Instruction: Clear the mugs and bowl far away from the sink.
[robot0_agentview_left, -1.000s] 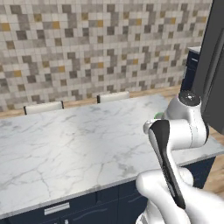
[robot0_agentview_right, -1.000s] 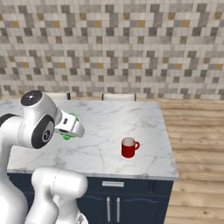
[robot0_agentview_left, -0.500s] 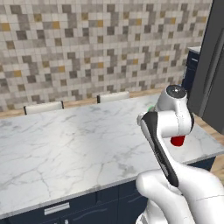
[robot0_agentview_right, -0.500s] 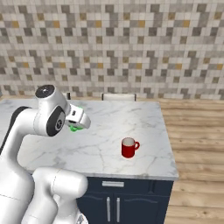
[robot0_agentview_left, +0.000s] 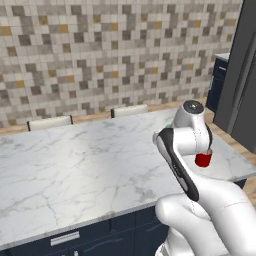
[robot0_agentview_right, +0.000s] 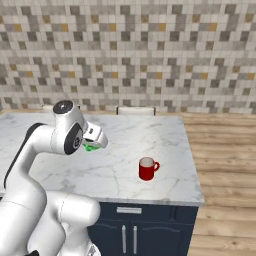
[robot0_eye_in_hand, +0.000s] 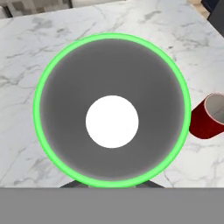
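The arm has swung rightward over the marble counter (robot0_agentview_right: 125, 150) in the last second, carrying the green bowl (robot0_agentview_right: 91, 147) along: a moment ago it hung further back to the left, and now it sits closer to the red mug (robot0_agentview_right: 147, 168), which hasn't budged. That looks like a carry under way, with a set-down on this stretch of counter probably next. The gripper (robot0_agentview_right: 95, 142) is clamped on the green bowl, though from the right base view I only catch a sliver of green under the hand, so I can't say exactly where the fingers bite. In the hand view the bowl's wide mouth (robot0_eye_in_hand: 112, 110) faces the camera. The red mug stands upright, its handle toward the counter's right end.
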